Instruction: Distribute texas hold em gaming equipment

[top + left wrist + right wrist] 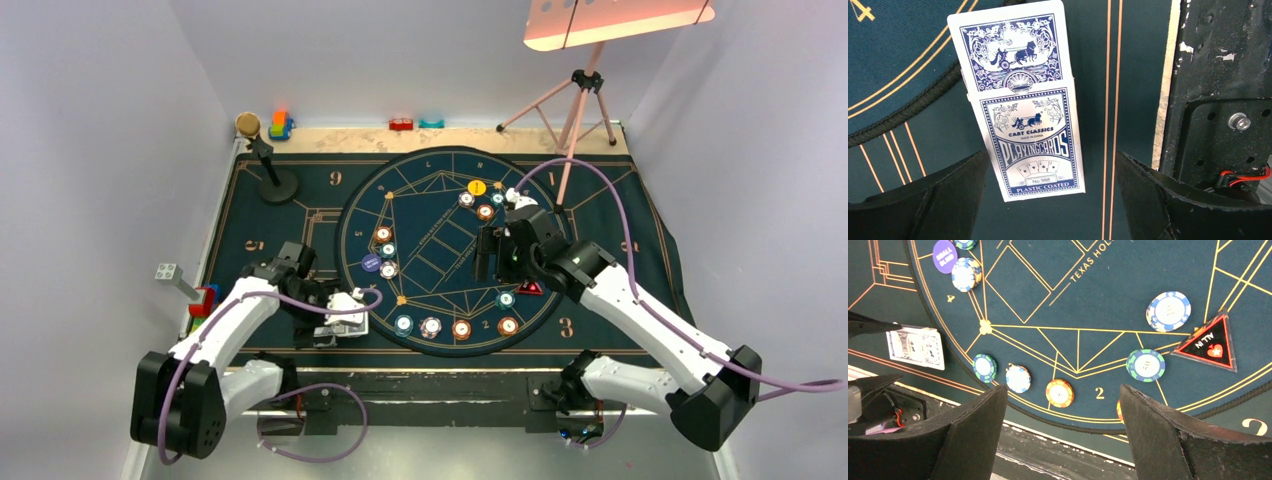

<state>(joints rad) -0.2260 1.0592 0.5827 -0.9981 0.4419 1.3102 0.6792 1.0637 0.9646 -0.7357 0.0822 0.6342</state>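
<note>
A blue-and-white playing-card box lies on the dark felt with blue-backed cards sticking out of its far end. My left gripper is open, its jaws either side of the box's near end and not touching it; in the top view the left gripper is by the box at the round mat's near-left rim. My right gripper is open and empty above the mat. Several chips, a red triangle token, a purple disc and a yellow disc lie on the mat.
A black microphone-like stand is at the back left. Toy blocks sit along the back edge, and more toy blocks at the left edge. A pink tripod stands back right. The black mounting rail runs next to the box.
</note>
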